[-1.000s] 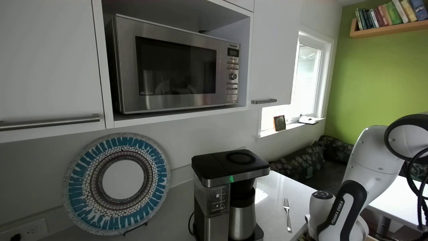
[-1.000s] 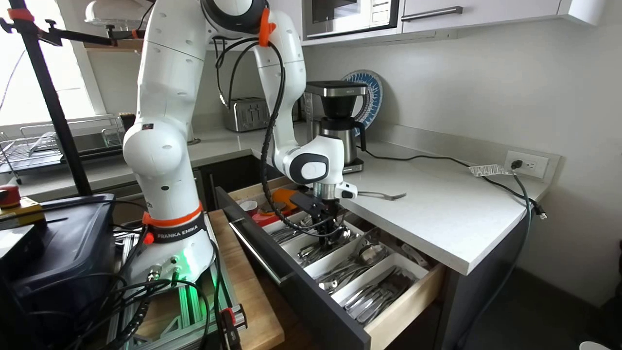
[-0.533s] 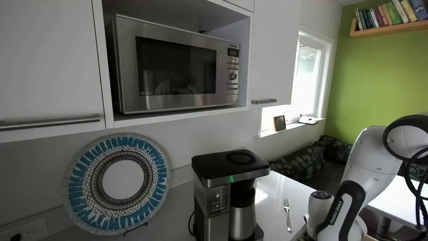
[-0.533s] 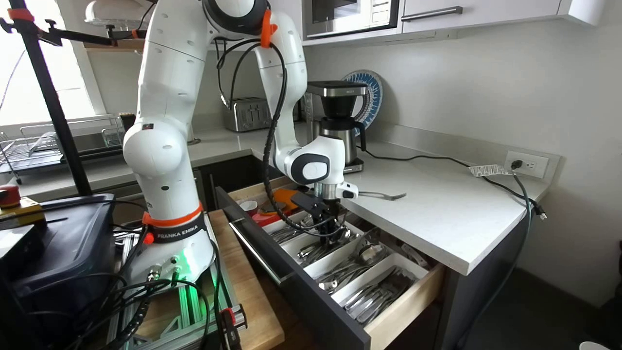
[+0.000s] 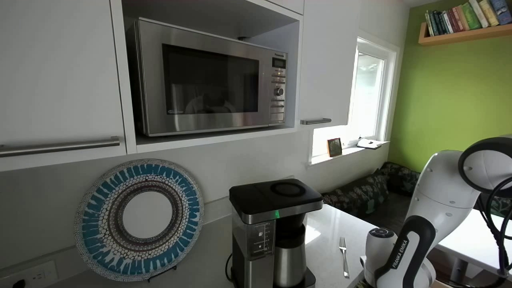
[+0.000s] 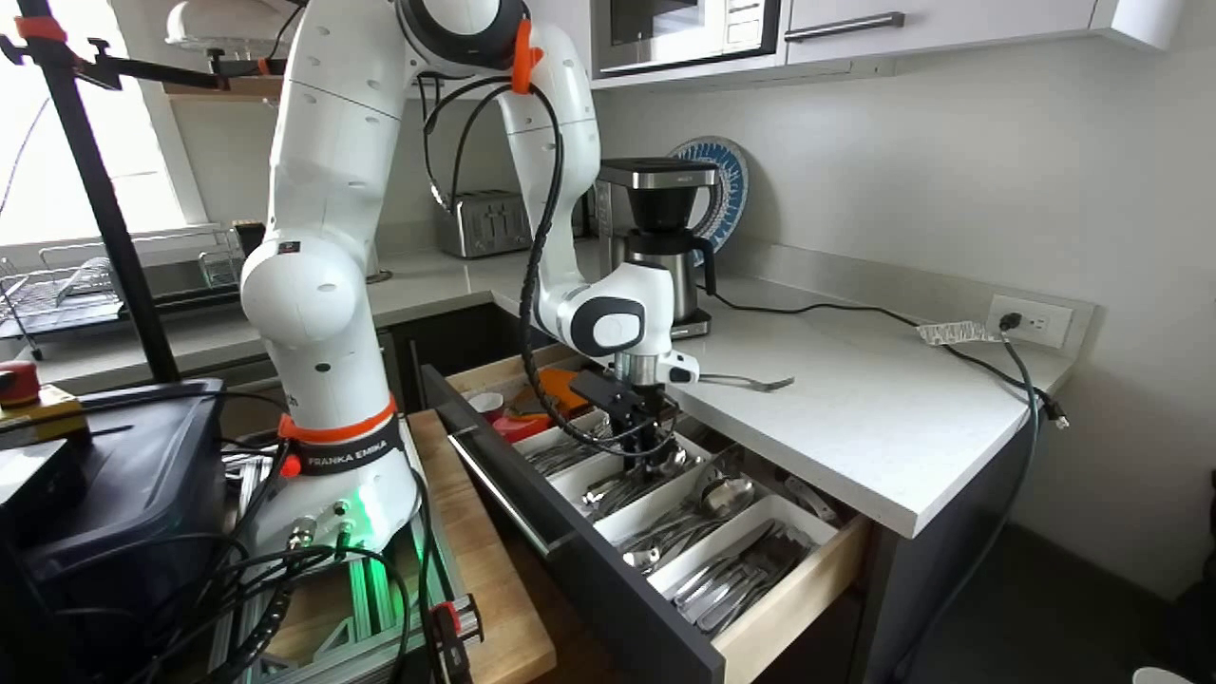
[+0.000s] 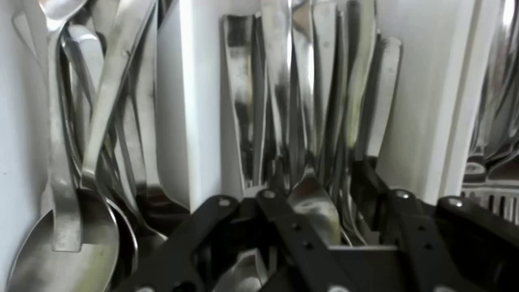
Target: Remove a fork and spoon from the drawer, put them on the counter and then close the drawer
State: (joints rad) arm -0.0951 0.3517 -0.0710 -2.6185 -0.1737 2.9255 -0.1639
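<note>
The drawer (image 6: 803, 594) is pulled out, with cutlery in white compartments. My gripper (image 6: 648, 464) reaches down into one of these. In the wrist view the gripper (image 7: 323, 180) has its fingers apart, one on each side of a silver spoon (image 7: 318, 202) whose bowl faces the camera. Gaps show between the bowl and the fingers, so no firm hold is visible; the lower bowl is hidden by the gripper. A fork (image 5: 344, 258) lies on the white counter (image 5: 324, 248); the same fork (image 6: 765, 385) shows near the counter's edge beyond my wrist.
A coffee maker (image 6: 660, 176) stands on the counter behind the hand. White dividers (image 7: 204, 101) flank the gripper closely. Large spoons (image 7: 67, 259) lie in the compartment on the left, and more forks (image 7: 494, 198) on the right. A power cord (image 6: 826, 308) runs along the wall.
The gripper's jaws have spread somewhat, and the hand has shifted very slightly. The fork on the counter and the drawer have stayed put.
</note>
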